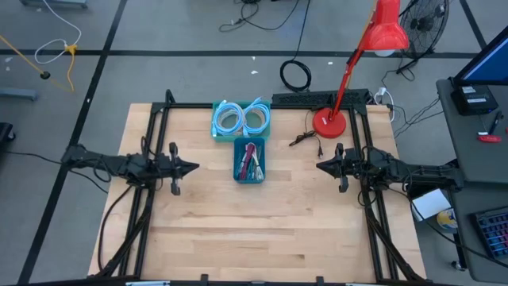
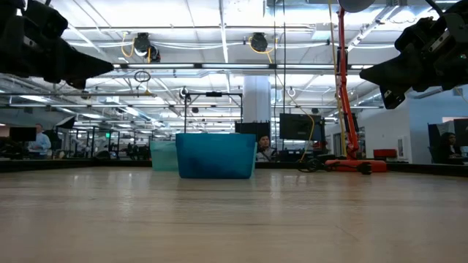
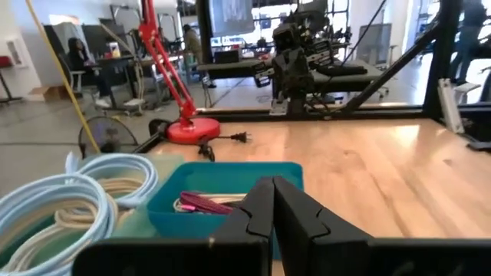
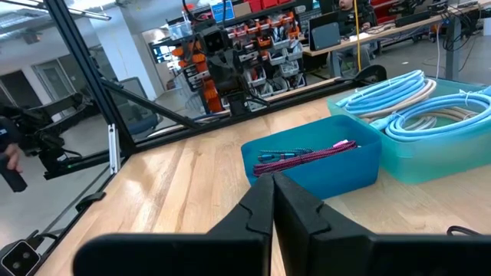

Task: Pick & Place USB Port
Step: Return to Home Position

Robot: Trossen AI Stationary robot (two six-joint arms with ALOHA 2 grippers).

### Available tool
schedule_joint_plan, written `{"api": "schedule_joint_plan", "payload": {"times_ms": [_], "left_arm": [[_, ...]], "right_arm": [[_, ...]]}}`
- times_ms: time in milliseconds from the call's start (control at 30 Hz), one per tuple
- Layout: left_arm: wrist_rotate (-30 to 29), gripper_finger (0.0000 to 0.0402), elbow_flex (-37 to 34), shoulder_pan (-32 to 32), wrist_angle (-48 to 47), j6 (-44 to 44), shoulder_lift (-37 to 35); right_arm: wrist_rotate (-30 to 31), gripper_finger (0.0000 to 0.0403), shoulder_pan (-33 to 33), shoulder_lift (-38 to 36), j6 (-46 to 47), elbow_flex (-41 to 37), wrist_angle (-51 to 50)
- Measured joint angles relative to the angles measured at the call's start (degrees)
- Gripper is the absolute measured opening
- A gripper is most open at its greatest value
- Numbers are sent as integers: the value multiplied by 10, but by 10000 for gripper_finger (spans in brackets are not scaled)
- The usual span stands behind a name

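A dark blue bin (image 1: 249, 161) sits mid-table holding pink and dark cables (image 4: 307, 156); it also shows as the blue bin (image 2: 215, 155), (image 3: 230, 192). Behind it a lighter teal bin (image 1: 240, 121) holds coiled light-blue and white cables (image 4: 418, 103). My left gripper (image 1: 193, 167) hovers above the table left of the blue bin, fingers shut and empty (image 3: 273, 201). My right gripper (image 1: 321, 166) hovers to the bin's right, shut and empty (image 4: 273, 193). Both point at the bin from opposite sides.
A red desk lamp stands with its base (image 1: 329, 123) at the far right of the table, and a black plug and cord (image 1: 304, 138) lie beside it. Black frame rails (image 1: 159, 127) run along the left and right sides. Bare wood lies near the front edge (image 1: 254, 238).
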Motion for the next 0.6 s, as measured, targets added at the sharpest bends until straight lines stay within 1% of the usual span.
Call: {"api": "schedule_joint_plan", "payload": {"times_ms": [100, 167, 300, 433, 600], "left_arm": [[18, 11, 0, 0, 0, 7, -26], [51, 6, 0, 0, -1, 18, -48], [104, 4, -2, 7, 3, 15, -47], [129, 11, -1, 19, 0, 4, -47], [179, 4, -1, 58, 5, 16, -47]], "right_arm": [[0, 0, 0, 0, 0, 0, 0], [0, 0, 0, 0, 0, 0, 0], [0, 0, 0, 0, 0, 0, 0], [0, 0, 0, 0, 0, 0, 0], [0, 0, 0, 0, 0, 0, 0]]}}
